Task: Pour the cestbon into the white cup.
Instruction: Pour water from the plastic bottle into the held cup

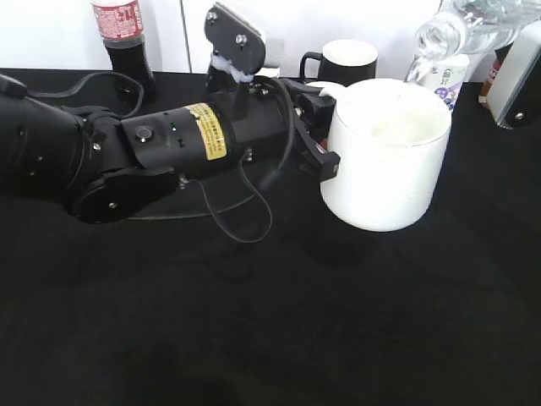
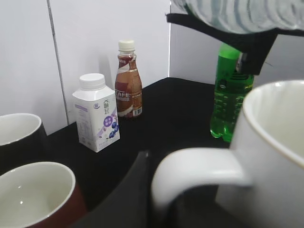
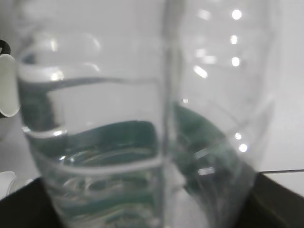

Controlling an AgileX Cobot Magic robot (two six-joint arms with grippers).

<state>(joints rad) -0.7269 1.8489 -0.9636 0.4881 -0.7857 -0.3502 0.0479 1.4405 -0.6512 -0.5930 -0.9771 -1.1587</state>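
Exterior view: left gripper (image 1: pixel 325 127) clamped on the handle of the white cup (image 1: pixel 387 156), holding it lifted off the black table (image 1: pixel 254 321). Cestbon (image 1: pixel 482 25) tipped at top right, mouth over the cup's far rim, water stream running in. Right gripper not clearly visible here; right wrist view is filled by the bottle (image 3: pixel 142 133), so likely gripping its body, dark jaws showing at the bottle. Cup looks heavy, rigid, glazed and slippery, gets heavier as it fills, handle grip could pivot. Bottle thin, soft plastic, squeezes easily, best held mid-body on the ribs. Cola bottle (image 1: pixel 120 34) and dark mug (image 1: pixel 345 61) behind
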